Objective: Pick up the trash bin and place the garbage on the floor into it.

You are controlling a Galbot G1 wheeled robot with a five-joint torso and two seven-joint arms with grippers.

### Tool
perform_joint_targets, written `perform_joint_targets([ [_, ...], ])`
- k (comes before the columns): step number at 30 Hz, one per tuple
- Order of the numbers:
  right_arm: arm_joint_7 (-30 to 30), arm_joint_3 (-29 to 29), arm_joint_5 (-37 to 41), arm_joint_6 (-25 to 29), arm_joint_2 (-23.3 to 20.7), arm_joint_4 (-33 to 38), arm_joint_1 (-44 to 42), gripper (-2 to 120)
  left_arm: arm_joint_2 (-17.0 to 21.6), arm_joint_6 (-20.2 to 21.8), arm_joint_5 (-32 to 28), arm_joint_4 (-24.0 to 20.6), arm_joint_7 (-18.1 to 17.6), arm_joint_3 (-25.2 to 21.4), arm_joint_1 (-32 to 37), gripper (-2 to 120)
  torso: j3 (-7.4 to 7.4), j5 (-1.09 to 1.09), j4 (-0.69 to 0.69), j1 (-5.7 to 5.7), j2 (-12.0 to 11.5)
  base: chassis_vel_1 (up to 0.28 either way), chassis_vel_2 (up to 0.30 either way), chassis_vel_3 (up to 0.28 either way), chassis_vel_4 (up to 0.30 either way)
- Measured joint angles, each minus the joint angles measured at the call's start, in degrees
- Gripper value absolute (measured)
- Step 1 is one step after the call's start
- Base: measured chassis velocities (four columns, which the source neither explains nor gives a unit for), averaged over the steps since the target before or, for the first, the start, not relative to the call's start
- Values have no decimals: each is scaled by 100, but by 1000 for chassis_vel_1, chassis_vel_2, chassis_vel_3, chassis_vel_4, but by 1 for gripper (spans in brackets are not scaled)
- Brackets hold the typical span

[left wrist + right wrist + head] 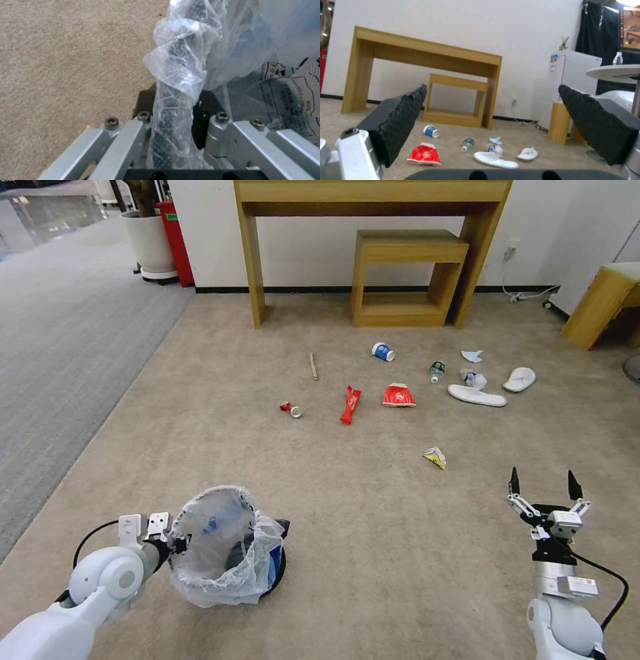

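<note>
even, bright indoor light falls from above, leaving a soft short shadow under the trash bin [227, 547] on the floor [373, 527]. the head view bows straight lines toward its edges, bending the wooden table [373, 200] legs. in the left wrist view the plastic liner [180, 72] shows pale glare and looks soft. the right wrist view is slightly blurred, with a bright spot above the round table [613, 72].
</note>
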Motion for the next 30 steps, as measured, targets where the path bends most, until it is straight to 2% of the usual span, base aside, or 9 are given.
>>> perform_joint_targets([
  [8, 18, -32, 13, -15, -14, 10, 0, 100, -77, -13, 15, -174, 114, -253, 155, 12, 3, -10, -5, 2, -3, 0, 0, 0, 0],
  [12, 23, -39, 13, -20, -15, 10, -18, 100, -48, -12, -15, -275, 132, -339, 235, 2, 3, -7, -6, 2, -3, 0, 0, 0, 0],
  [30, 33, -41, -6, -26, -23, 4, -57, 100, -48, 21, -129, -522, 51, -767, 348, 0, 1, 2, -1, 1, -3, 0, 0, 0, 0],
])
